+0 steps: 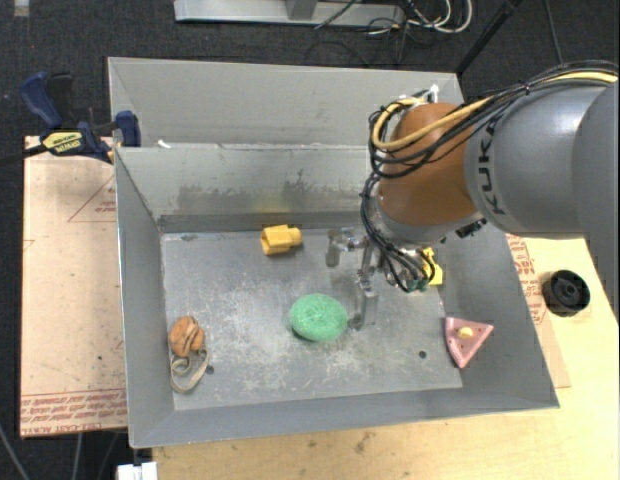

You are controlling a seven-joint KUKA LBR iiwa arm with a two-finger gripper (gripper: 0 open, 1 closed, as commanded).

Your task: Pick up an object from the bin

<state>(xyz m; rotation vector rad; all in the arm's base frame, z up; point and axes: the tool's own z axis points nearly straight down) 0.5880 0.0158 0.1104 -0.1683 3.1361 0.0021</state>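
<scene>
- camera view has the kuka arm [550, 158] swinging in from 3 o'clock, orange wrist cover [425, 163] and cables hanging over the grey bin [240, 183].
- gripper [350, 293] is low over the bin floor, just off centre towards 3 o'clock.
- its fingers [362, 303] stand spread apart with nothing between them.
- green round pad [318, 318] lies flat near the centre, a touch towards 6 o'clock, and the nearer fingertip sits right at its 3 o'clock edge.
- yellow block [281, 238] rests by the back wall around 11 o'clock, well apart from the gripper.
- pink triangle with a yellow spot [467, 338] waits at 4 o'clock.
- brown shell-like lump [187, 336] sits at 8 o'clock, touching a grey curved piece [190, 373].
</scene>
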